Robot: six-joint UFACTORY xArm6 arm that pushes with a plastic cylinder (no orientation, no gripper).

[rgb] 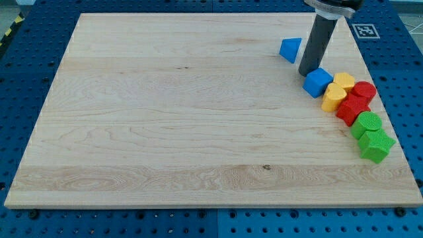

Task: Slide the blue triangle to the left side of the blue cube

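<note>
Camera view shows my tip (307, 73), a bare rod with no jaws to open or close, down between the blue triangle (290, 49) and the blue cube (318, 82), touching the cube's upper-left edge, so I judge the triangle still needs nudging down beside the cube's left.

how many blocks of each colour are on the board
blue: 2, the blue triangle and the blue cube
yellow: 2, yellow blocks
red: 2, red blocks
green: 2, green blocks
total: 8
my tip sits between the two blue ones, just by the cube.
</note>
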